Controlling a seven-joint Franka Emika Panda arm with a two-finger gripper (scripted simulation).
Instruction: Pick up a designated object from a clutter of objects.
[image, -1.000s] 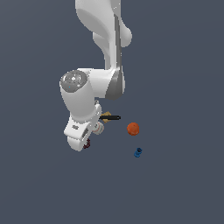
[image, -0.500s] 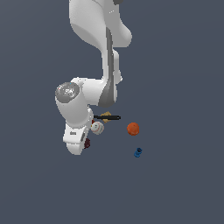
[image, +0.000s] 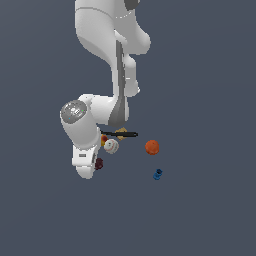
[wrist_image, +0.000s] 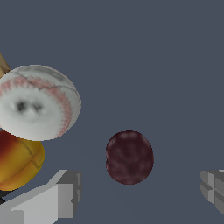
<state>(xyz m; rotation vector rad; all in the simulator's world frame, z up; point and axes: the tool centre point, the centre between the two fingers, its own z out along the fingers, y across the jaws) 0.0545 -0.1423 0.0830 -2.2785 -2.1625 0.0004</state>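
Exterior view: against the pictures from a second ago and half a second ago, the arm has swung its wrist lower and toward the exterior view's left, so the end effector (image: 89, 167) now sits low over the bench (image: 200, 210) right beside the maroon lump (image: 99, 163). The objects themselves have not shifted. I read this as the approach nearly finished, with the grasp itself not yet made.

In the wrist view the maroon lump (wrist_image: 129, 156) lies on the bench between the two fingers (wrist_image: 61, 194), which stand wide apart with clear gaps on both sides; nothing touches it. It sits closer to one finger than to the other, so a slight centring may help before closing.

The white ball (wrist_image: 38, 103) and the yellow-red piece (wrist_image: 19, 159) crowd near that same finger, close enough that a descent could nudge them. The black utensil (image: 122, 134), orange ball (image: 152, 147) and blue piece (image: 157, 174) lie further off toward the exterior view's right.
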